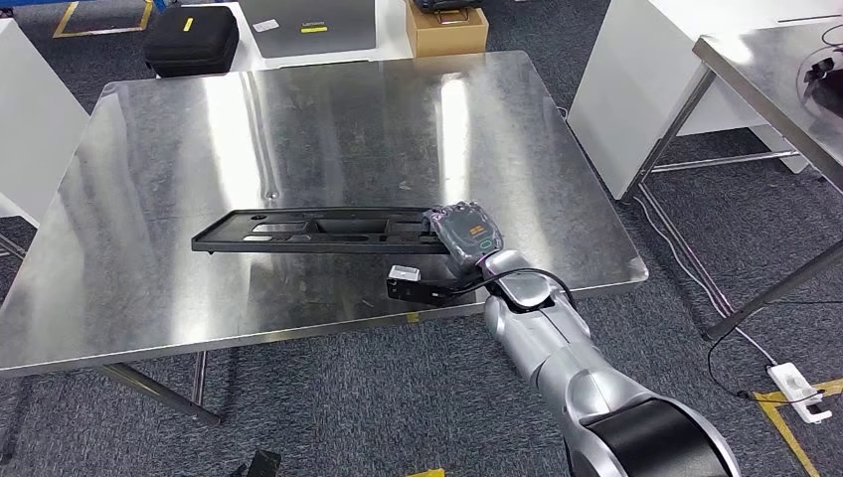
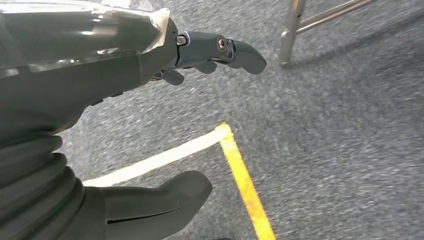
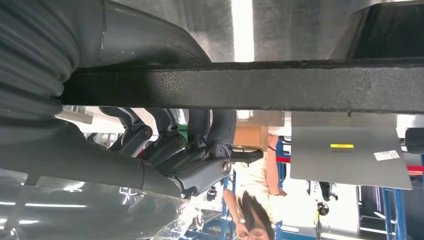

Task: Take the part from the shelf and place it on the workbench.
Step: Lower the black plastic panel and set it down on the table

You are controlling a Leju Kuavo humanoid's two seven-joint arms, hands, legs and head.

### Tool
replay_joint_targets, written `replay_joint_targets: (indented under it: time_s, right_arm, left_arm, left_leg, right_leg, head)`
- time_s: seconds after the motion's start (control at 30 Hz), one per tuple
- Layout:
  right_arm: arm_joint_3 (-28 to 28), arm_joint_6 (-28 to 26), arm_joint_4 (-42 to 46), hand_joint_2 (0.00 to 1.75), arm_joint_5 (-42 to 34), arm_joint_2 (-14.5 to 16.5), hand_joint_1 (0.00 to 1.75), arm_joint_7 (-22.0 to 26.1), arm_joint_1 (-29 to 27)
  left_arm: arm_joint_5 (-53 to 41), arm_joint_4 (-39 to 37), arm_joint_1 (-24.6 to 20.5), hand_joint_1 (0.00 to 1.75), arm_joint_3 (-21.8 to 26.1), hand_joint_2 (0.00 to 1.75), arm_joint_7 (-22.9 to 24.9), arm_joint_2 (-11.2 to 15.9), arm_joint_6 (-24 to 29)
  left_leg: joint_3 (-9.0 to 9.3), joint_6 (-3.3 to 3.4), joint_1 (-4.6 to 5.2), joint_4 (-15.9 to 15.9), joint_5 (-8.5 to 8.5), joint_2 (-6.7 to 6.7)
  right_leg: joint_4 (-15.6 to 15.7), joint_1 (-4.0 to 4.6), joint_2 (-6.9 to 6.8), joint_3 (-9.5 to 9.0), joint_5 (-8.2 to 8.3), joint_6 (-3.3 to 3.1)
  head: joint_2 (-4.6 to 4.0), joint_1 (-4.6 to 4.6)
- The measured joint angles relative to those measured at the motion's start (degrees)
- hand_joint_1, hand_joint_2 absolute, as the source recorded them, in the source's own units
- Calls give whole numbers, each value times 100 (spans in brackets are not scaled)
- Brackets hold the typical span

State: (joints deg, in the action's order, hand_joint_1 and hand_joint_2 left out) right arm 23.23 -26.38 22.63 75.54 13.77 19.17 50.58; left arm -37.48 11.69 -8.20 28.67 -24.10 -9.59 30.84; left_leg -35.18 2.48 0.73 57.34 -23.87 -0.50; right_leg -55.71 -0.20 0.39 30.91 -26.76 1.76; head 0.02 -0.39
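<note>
The part (image 1: 313, 230) is a long flat black plastic panel with cut-outs, lying across the middle of the steel workbench (image 1: 199, 129). My right hand (image 1: 463, 233) grips its right end. From the right wrist camera the part (image 3: 280, 87) is a black textured bar, and my right hand (image 3: 185, 150) has its dark fingers (image 3: 220, 130) wrapped over its edge. My left hand (image 2: 125, 100) hangs over grey carpet with its fingers (image 2: 235, 50) apart and nothing in it.
A black case (image 1: 192, 40), a grey sheet (image 1: 308, 25) and a cardboard box (image 1: 446, 30) lie beyond the far edge. A white cabinet (image 1: 646, 70) and a second steel table (image 1: 775, 70) stand to the right. A person (image 3: 250, 200) stands in the background. Yellow floor tape (image 2: 240, 175) is below my left hand.
</note>
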Motion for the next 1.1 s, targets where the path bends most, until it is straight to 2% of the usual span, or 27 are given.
replay_joint_targets:
  time_s: [0.23,0.43,0.57,0.8,1.1]
  right_arm:
    - [368,-277,-22,175,462,143,175,-312,-238]
    - [518,-356,-22,175,422,245,175,-612,-380]
    - [427,-351,-32,175,155,99,175,-905,-187]
    - [-20,-172,-116,175,-110,-287,175,-1030,386]
    - [-209,-113,-221,175,-66,-559,175,-1091,554]
  left_arm:
    - [-120,0,-2,0,16,175,28,-6,-43]
    - [-151,0,1,0,29,175,15,-6,38]
    - [-160,0,8,0,45,175,-24,0,35]
    - [-189,0,20,0,144,175,-78,15,37]
    - [-206,0,20,0,208,175,-119,21,32]
  left_leg:
    - [2,-4,-8,-1,-3,3]
    - [3,-5,-12,-1,-3,-2]
    - [3,-1,-10,0,0,-4]
    - [5,2,-2,2,3,-2]
    - [5,1,-4,2,1,-2]
  right_leg:
    - [0,0,0,1,-1,-1]
    - [0,0,-2,3,-2,-4]
    - [0,0,-5,1,0,-2]
    - [0,0,-6,-7,3,1]
    - [0,0,-6,-4,3,1]
  head:
    - [0,1]
    - [0,0]
    - [0,1]
    - [0,0]
    - [0,0]
